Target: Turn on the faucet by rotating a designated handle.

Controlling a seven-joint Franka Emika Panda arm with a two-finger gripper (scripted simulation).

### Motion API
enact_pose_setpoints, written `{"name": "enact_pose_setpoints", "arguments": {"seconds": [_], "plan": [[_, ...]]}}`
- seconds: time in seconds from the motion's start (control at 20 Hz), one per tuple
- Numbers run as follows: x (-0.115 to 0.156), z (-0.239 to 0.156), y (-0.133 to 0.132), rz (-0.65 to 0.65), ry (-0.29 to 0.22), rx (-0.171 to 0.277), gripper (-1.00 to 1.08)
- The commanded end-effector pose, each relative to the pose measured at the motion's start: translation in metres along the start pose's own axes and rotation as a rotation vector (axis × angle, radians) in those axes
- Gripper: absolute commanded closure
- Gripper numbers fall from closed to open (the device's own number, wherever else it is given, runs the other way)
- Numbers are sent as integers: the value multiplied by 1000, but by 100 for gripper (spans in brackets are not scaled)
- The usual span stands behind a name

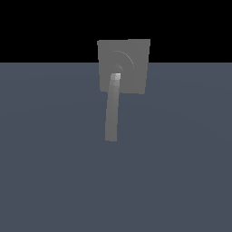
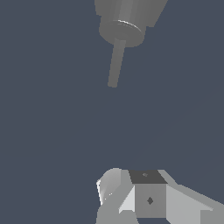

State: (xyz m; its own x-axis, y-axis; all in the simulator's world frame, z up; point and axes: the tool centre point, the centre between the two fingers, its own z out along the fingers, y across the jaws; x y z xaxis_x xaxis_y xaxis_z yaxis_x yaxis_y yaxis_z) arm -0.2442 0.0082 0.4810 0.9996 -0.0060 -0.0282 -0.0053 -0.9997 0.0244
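Observation:
The faucet (image 1: pixel 134 56) is a matte-grey square plate with a faint ring, standing upright at the far edge of the floor. Its handle (image 1: pixel 112 108), a slim, slightly curved grey bar, is lighter at the hub and reaches toward the camera. In the wrist view the faucet (image 2: pixel 127 17) shows as a round hub, with the handle (image 2: pixel 116 63) pointing toward my gripper (image 2: pixel 129 179). The gripper is well short of the handle tip and touches nothing. Its fingers (image 2: pixel 111 186) sit together with no gap showing. No part of the arm appears in the exterior view.
A flat blue-grey floor (image 1: pixel 181 172) spreads in front of the faucet and to either side. Black background lies behind the plate. Nothing else stands in view.

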Motion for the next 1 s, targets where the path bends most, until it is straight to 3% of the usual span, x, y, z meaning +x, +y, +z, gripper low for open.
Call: {"name": "enact_pose_setpoints", "arguments": {"seconds": [0.0, 0.25, 0.5, 0.7, 0.95], "plan": [[0, -2, 0, -11, 9, -16, 108], [2, -9, 3, -63, 47, -90, 108], [5, -22, 6, -149, 99, -218, 108], [8, -38, 7, -244, 143, -366, 108], [12, -64, 4, -386, 177, -600, 108]]}}
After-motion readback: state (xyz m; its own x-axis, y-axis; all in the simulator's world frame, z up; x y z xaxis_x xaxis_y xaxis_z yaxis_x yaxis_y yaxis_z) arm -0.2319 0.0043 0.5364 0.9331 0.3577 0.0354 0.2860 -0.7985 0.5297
